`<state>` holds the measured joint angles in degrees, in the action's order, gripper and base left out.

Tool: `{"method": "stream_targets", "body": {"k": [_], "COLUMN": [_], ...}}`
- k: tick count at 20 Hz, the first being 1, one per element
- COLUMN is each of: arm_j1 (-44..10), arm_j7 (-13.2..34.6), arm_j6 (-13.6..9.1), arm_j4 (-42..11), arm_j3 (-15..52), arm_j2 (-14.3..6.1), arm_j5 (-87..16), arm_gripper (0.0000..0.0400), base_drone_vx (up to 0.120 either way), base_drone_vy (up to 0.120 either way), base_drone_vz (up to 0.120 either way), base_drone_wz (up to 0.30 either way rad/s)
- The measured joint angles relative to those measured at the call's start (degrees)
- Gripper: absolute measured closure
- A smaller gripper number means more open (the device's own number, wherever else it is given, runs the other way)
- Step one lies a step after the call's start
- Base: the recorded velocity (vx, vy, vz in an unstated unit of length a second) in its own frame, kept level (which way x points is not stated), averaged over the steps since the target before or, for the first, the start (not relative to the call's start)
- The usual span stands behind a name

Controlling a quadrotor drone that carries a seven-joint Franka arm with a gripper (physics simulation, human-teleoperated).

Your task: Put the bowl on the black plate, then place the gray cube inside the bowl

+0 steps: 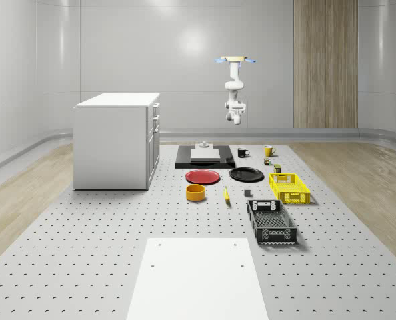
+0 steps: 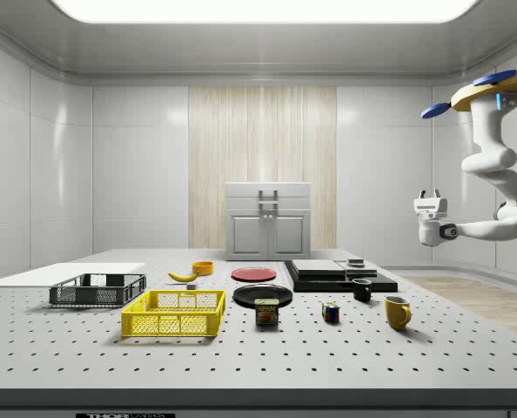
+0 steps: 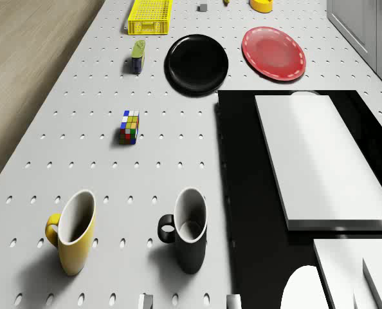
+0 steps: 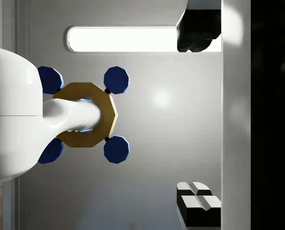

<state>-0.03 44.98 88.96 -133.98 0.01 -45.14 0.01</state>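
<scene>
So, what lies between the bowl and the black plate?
In the whole-scene view, the red plate lies partly between the bowl and the black plate, beside the latter. The banana lies just off that line.

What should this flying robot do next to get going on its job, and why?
Probably fly forward and descend toward the orange bowl. The drone hovers high above the far end of the table, its gripper well above the small things on it, while the bowl sits nearer the camera in the whole-scene view, beside the red plate and not on the black plate.
</scene>
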Motion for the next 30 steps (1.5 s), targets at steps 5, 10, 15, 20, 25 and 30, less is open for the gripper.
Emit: {"method": "stream_targets", "body": {"k": [5,10,15,20,25,30], "arm_j1": [-0.1,-0.2,-0.3,-0.3,-0.4,-0.4], "arm_j7": [-0.1,-0.1,-0.1,-0.2,-0.2,-0.2], "arm_j6": [-4.8,-8.3,-10.2,-10.8,-10.9,-10.8], "arm_j4": [6.1,11.8,15.2,16.6,16.9,16.9], "arm_j3": [0.1,0.1,0.2,0.2,0.2,0.3], "arm_j2": [1.1,3.1,4.4,4.8,4.9,4.8], "arm_j5": [0.0,0.1,0.1,0.1,0.1,0.1], "arm_gripper": [0.0000,0.0000,0.0000,0.0000,0.0000,0.0000], "base_drone_vx": [0.000,0.008,0.120,0.120,0.120,0.120], "base_drone_vy": [0.000,0.000,0.000,0.000,-0.112,-0.120], "base_drone_vz": [0.000,0.000,0.000,0.000,0.000,0.000], "base_drone_wz": [0.000,0.000,0.000,0.000,0.000,0.000]}}
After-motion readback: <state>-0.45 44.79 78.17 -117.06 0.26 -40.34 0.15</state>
